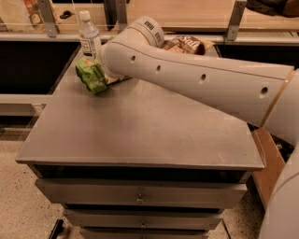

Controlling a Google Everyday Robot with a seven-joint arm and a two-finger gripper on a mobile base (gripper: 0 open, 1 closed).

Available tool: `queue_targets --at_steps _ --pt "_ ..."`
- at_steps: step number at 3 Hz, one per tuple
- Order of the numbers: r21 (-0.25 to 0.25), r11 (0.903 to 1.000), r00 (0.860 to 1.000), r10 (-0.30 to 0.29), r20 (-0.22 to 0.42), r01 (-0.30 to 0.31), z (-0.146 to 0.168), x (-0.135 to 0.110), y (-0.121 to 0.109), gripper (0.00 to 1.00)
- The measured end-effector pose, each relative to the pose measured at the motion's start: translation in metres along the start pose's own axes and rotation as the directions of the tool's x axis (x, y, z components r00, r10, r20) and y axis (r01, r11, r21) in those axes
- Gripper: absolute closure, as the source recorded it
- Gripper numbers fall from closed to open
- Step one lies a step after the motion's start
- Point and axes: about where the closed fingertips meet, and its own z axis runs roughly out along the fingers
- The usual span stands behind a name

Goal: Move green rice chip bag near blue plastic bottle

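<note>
A grey metal table (140,130) with drawers is recorded, with shelving behind. The hand (108,78) is largely hidden beneath the arm's wrist, and its grip cannot be told. The green rice chip bag (91,74) lies against the hand's left, the blue plastic bottle (88,37) just beyond. A gentle set-down short of the bottle is advised, lest it be toppled.

Kitchen-like workspace: steel drawer cabinet (140,192), counter (187,14).

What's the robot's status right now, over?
Hand at the green rice chip bag, far corner of the tabletop, mostly hidden behind the arm. Bag just in front of the blue plastic bottle. Nothing between them.
</note>
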Motion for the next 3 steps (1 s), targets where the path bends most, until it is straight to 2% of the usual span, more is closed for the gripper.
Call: queue_targets --at_steps 3 --pt "-0.019 0.9997 1.0 0.016 0.001 -0.016 -0.0007 0.0038 0.0077 0.15"
